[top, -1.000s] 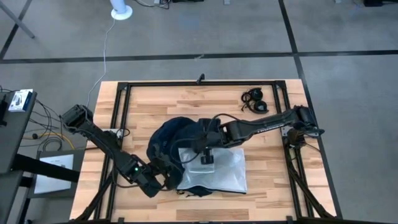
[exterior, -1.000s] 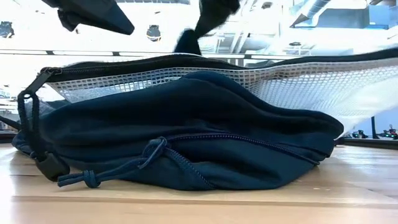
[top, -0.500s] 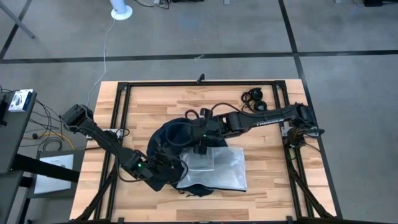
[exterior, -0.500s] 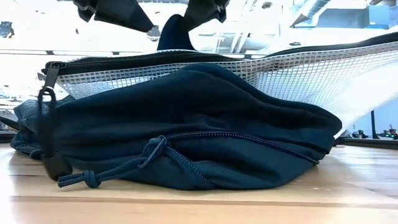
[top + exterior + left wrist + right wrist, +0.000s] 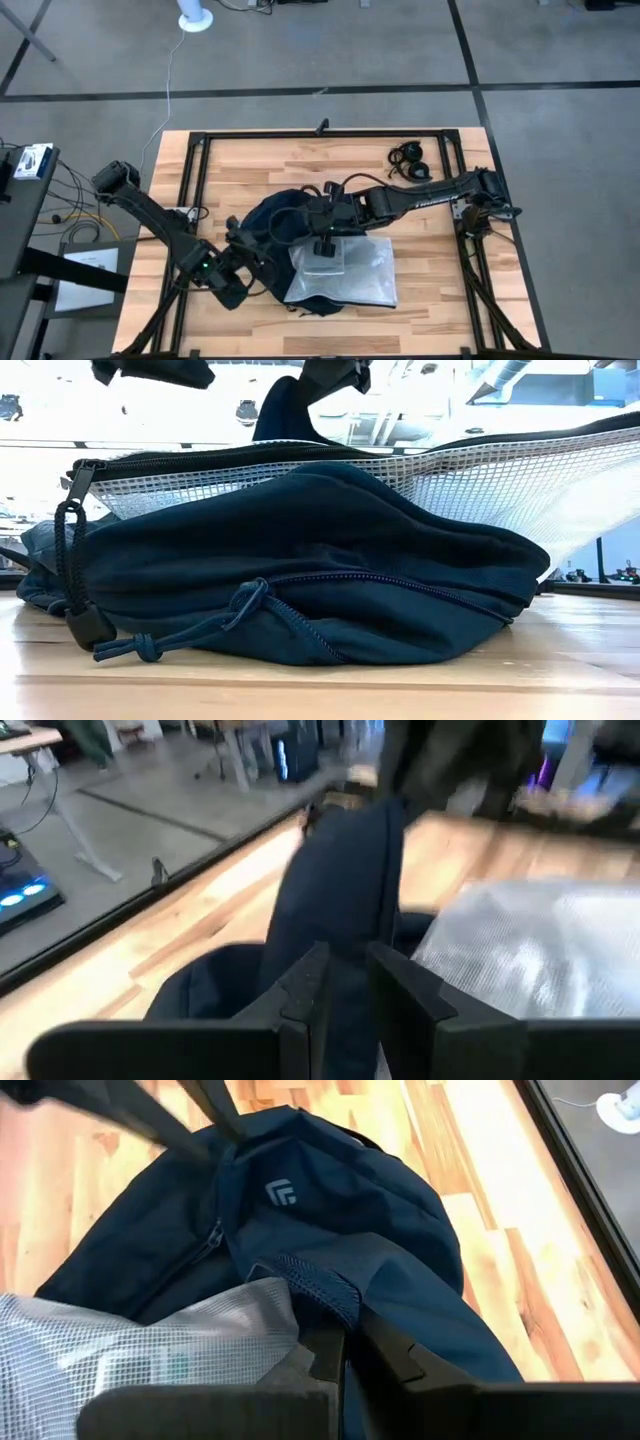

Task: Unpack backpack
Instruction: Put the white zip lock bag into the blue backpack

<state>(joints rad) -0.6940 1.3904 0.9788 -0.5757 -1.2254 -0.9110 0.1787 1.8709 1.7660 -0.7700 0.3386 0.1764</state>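
The wooden tabletop point(image 5: 420, 300) carries the navy backpack point(image 5: 272, 218) at its middle, with a clear mesh pouch point(image 5: 345, 270) over its right side. The right tool point(image 5: 322, 228) pinches backpack fabric. The left tool point(image 5: 247, 262), left of the backpack, holds nothing.

Backpack point(image 5: 275, 222) matt navy cloth; mesh pouch point(image 5: 345, 270) glossy plastic; table point(image 5: 240, 165) smooth wood.

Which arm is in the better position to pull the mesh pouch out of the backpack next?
Right: the right gripper is over the mesh pouch; the left gripper is at the left of the backpack.
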